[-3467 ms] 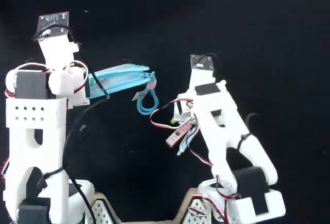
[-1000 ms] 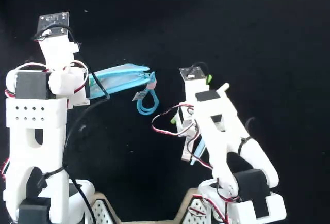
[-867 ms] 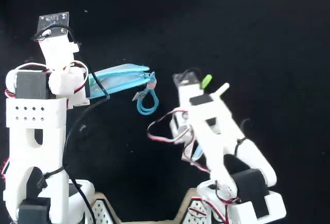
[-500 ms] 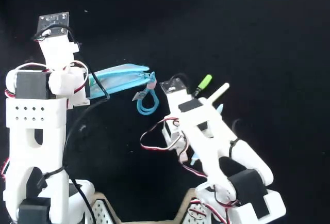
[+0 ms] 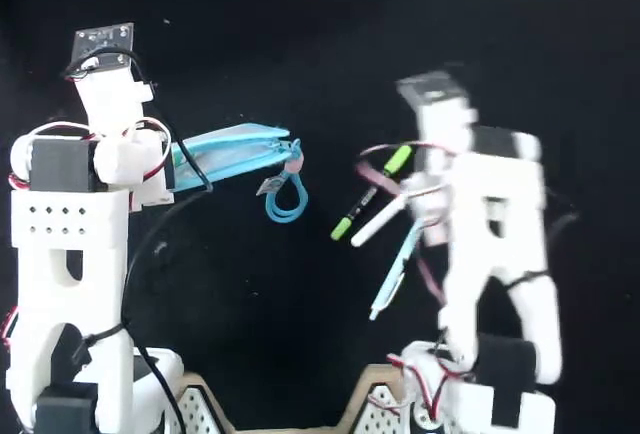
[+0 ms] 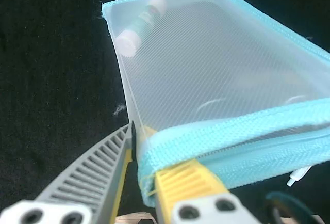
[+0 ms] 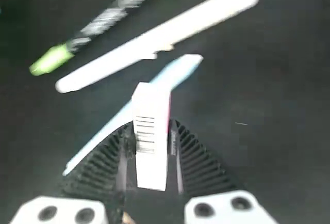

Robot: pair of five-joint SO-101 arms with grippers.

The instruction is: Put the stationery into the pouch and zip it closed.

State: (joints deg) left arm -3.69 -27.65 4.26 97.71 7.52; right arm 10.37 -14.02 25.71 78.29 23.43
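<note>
The blue pouch is held at its corner, pinched by the left gripper. Well apart from it, a green marker, white pen and blue pen lie on the black table. Over them the right gripper clamps what looks like an eraser.

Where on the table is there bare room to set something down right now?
Bare black table lies beyond the pouch and, nearer, between the left arm and the blue pen. It's crowded around the green marker, white pen and right pincer holding a white block.
</note>
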